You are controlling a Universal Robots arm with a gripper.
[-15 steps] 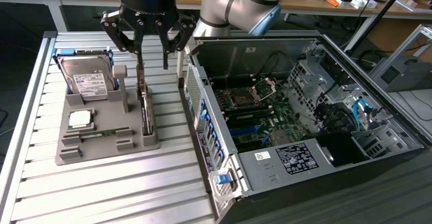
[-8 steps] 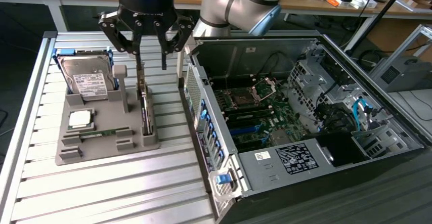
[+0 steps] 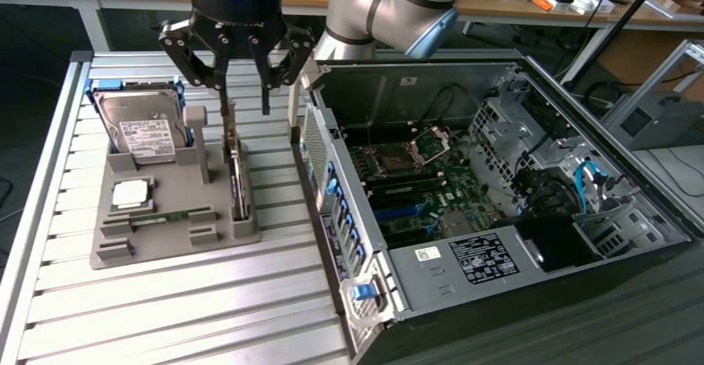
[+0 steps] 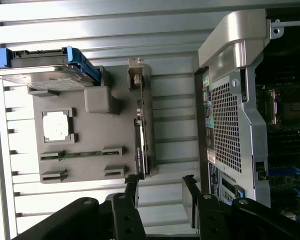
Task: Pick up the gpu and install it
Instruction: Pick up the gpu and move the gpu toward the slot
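1. Jaws part open, empty; gripper [image 3: 244,93] hangs over the gpu [image 3: 234,171]
2. Gpu stands on edge in a tray [image 3: 154,245] slot beside the case [image 3: 440,77]
3. We judge it light, stiff, fragile: pinch the top edge across its flat faces

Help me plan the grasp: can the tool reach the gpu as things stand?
Probably yes. The open tool hangs just above the gpu, which stands on edge in the holder; nothing lies between them, and its top edge is bare.
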